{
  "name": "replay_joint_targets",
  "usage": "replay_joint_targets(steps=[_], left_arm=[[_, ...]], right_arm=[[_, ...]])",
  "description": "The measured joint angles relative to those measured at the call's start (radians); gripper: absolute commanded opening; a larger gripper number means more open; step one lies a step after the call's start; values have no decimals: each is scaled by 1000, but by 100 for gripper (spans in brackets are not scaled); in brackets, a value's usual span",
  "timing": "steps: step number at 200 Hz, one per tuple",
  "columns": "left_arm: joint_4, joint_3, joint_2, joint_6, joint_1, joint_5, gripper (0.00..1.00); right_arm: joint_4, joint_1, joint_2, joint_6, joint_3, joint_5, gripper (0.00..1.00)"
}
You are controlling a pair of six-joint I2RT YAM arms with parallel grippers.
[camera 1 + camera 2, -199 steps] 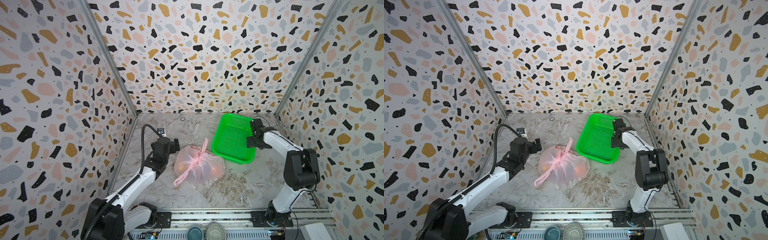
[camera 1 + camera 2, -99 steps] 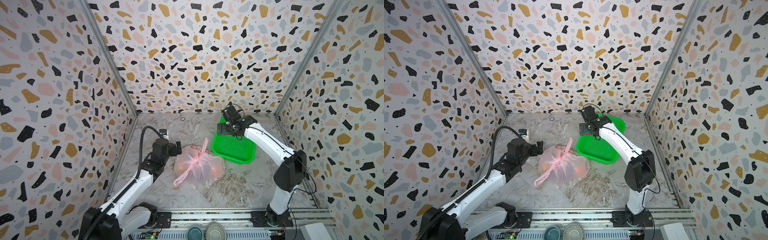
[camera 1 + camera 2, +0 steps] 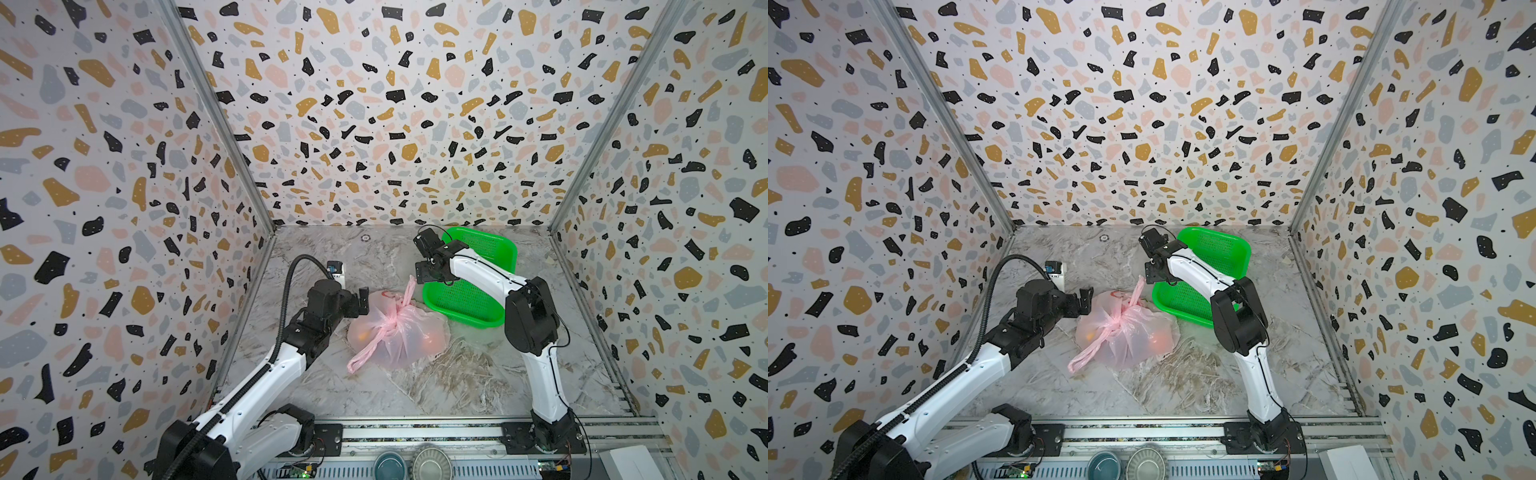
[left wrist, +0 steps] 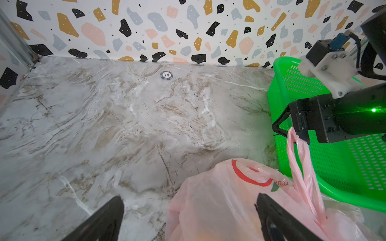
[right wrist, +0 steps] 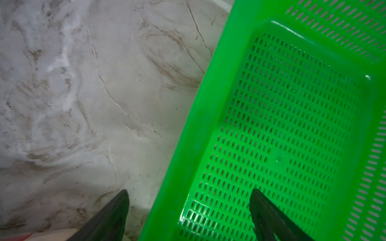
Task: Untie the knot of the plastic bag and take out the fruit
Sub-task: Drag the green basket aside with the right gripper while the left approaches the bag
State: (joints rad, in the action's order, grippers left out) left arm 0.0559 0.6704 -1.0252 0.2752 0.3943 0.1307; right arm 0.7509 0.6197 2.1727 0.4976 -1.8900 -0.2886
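Jaws apart, right gripper [image 3: 422,276] has swung across green mesh basket [image 3: 498,249] to its left rim, near upper handle of pink plastic bag [image 3: 395,353]; left gripper [image 3: 361,302] stays spread beside it; knot [image 3: 397,322] still tied, fruit [image 3: 430,340] only orange blurs inside.

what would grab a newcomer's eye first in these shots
The knotted pink plastic bag in the middle of the marble table, orange fruit glowing through it. Behind it to the right sits a bright green mesh basket, and the left gripper stands open beside the bag, the right gripper open by its upright handle tail.
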Motion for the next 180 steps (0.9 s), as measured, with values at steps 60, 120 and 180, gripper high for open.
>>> replay_joint_targets(steps=[60,120,180], left_arm=[[17,0,-18,-17,0,9,100],[20,0,-19,-20,0,10,100],[19,0,-19,-14,1,11,100]], right_arm=[[-26,-51,11,-58,-14,12,50],[-30,-87,-6,-151,103,-10,42],[-11,-179,-72,-260,195,-40,39]])
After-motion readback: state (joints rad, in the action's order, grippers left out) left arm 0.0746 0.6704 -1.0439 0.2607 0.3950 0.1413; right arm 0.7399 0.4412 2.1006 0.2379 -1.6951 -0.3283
